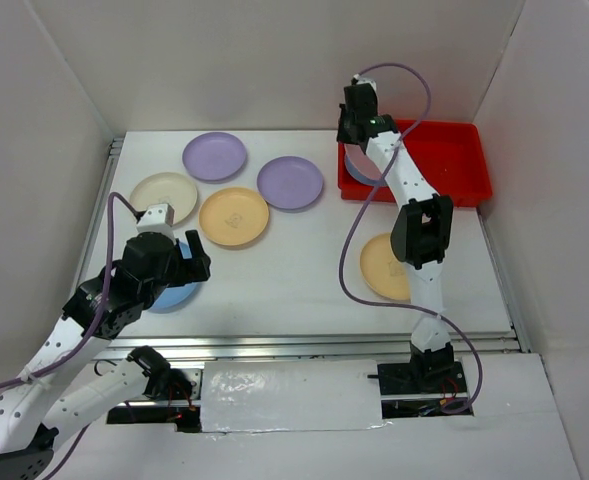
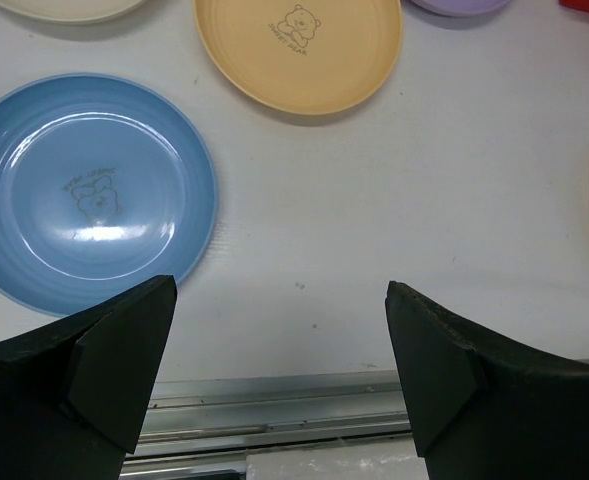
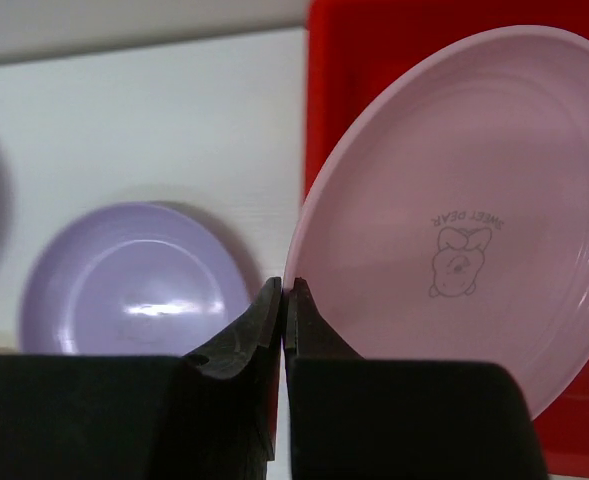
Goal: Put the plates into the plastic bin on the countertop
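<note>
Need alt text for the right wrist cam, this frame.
The right gripper is shut on the rim of a tilted pink plate with a small cartoon print, the red plastic bin behind it. To the left, a purple plate lies flat on the white countertop.

The top camera looks down from behind the arm bases [image 1: 429, 365] over the whole countertop [image 1: 294, 280], the red bin [image 1: 454, 150] at far right. The left wrist camera sits close over the blue plate [image 2: 89, 190], well left of the bin. The right wrist camera, at the bin's left edge, shares a purple plate [image 3: 139, 290] with the top view.
</note>
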### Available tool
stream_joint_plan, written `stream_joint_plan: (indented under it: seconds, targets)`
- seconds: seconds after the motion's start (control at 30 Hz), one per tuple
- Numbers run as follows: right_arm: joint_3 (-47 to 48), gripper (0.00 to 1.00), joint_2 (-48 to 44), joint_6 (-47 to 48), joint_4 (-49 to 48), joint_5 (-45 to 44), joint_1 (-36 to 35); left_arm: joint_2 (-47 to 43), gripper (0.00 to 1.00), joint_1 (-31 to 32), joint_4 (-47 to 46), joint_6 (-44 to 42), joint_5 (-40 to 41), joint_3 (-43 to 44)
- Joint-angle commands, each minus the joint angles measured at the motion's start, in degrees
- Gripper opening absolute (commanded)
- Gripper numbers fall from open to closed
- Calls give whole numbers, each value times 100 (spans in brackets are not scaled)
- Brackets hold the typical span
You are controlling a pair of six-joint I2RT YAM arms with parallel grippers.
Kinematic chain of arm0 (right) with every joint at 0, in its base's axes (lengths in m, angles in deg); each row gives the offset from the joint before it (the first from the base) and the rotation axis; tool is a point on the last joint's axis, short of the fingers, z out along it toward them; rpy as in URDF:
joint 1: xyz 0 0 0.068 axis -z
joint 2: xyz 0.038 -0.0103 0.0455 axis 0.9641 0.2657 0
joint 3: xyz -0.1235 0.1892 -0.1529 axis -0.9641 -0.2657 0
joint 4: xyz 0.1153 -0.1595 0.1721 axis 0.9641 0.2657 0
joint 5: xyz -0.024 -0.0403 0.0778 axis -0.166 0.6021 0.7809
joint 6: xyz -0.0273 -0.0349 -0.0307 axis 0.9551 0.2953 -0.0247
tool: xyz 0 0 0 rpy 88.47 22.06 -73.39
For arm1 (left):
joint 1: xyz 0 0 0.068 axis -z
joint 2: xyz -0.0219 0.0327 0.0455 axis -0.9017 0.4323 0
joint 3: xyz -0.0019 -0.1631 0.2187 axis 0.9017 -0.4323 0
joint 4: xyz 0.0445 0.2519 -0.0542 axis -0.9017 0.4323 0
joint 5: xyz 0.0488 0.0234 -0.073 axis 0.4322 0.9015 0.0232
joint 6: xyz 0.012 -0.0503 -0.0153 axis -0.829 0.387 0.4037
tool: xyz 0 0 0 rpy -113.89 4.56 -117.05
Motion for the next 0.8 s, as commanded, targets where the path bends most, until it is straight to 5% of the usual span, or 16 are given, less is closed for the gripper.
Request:
stream_joint_plan:
  seconds: [0.0, 0.43, 0.53, 0.63, 0.77]
  targets:
    - [-12, 0, -93, 145, -392, 63, 278, -12, 99, -23, -241, -127, -105, -38]
    - [507, 4, 611, 286, -356, 273, 471, -109, 99, -23, -311, -197, -280, -74]
    - [656, 100, 594, 259, -304, 90, 410, -83, 99, -23, -337, -224, -351, -82]
    - [797, 100, 235, 329, -128, -341, 191, -39, 99, -23, -329, -215, -368, -82]
    - [36, 100, -1377, 120, 161, -868, -266, -12, 99, -23, -329, -215, -368, -74]
